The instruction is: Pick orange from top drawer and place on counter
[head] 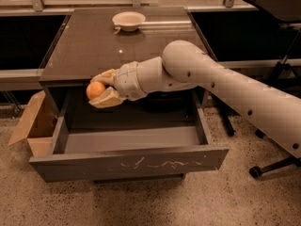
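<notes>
1. The orange (95, 89) is likely light, firm and round; its smooth skin could let it roll or slip, and a hard squeeze could bruise it; the best hold looks to be across its widest part, one finger on each opposite side.
2. The gripper (98, 91) holds it that way: one pale finger lies over the top of the fruit and the other under it, closed around it; the fruit's left face shows beyond the fingers.
3. The orange sits between the fingers at the arm's leftmost end, above the left rear part of the open top drawer (131, 163) and clear of its floor; it is about level with the front edge of the counter (89, 46), near the left corner.
4. The orange is not yet over the counter; a bowl (129, 20) stands at the far edge, well apart.
</notes>
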Controlling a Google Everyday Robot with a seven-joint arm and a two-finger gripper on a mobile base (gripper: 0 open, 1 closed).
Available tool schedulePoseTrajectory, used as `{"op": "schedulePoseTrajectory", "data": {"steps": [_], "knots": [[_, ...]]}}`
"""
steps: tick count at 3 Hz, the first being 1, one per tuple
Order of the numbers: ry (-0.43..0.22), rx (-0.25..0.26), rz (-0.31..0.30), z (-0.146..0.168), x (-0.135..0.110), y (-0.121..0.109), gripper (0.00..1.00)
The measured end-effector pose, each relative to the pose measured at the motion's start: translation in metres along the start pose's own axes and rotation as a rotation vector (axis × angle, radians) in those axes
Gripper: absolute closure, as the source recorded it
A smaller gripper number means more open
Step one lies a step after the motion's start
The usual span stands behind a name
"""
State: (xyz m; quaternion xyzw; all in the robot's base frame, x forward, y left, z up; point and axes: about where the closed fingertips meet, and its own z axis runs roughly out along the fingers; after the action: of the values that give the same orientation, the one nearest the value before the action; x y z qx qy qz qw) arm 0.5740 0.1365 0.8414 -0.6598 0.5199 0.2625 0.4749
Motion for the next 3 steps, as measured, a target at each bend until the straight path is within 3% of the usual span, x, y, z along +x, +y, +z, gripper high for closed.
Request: {"op": "schedulePoseTrajectory", "data": {"steps": [1, 3], "knots": [[-0.010, 0.042, 0.020, -0.004, 0.002, -0.012, 1.00], [-0.041, 0.187, 0.108, -0.042, 0.008, -0.081, 1.00]]}}
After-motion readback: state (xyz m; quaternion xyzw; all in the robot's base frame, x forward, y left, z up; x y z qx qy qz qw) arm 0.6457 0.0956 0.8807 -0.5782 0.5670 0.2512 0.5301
